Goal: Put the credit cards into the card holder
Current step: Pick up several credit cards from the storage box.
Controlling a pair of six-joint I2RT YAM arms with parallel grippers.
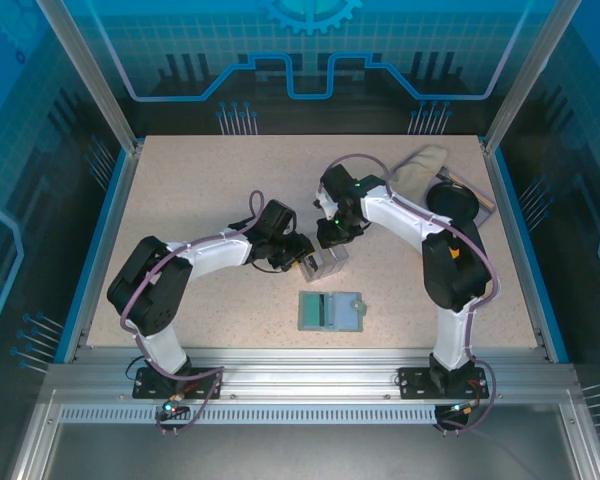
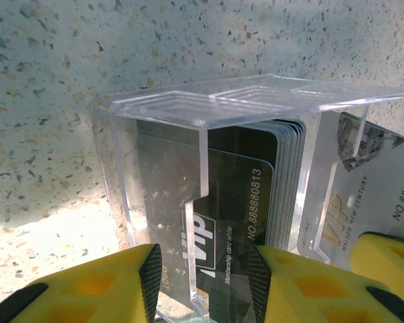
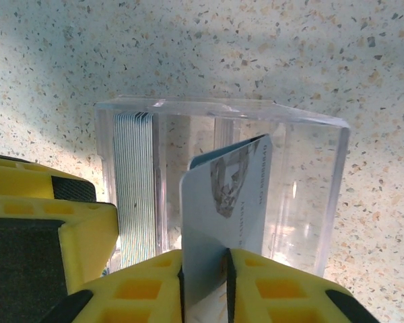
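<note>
The holder (image 1: 330, 310) lies open, slots up, back toward the bases from the left gripper (image 2: 203, 276), ready for loading. That gripper clamps the clear box (image 2: 256, 101), apparently to steady it. The right gripper (image 3: 205, 272) is closing on one card (image 3: 236, 182) upright inside the box, likely to lift it out. The stack (image 3: 135, 175) stands left of its fingers.

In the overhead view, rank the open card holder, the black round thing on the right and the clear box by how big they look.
1. card holder, the largest.
2. black round thing, only a little smaller.
3. clear box, the smallest, though it is partly covered, so this is less sure.
</note>
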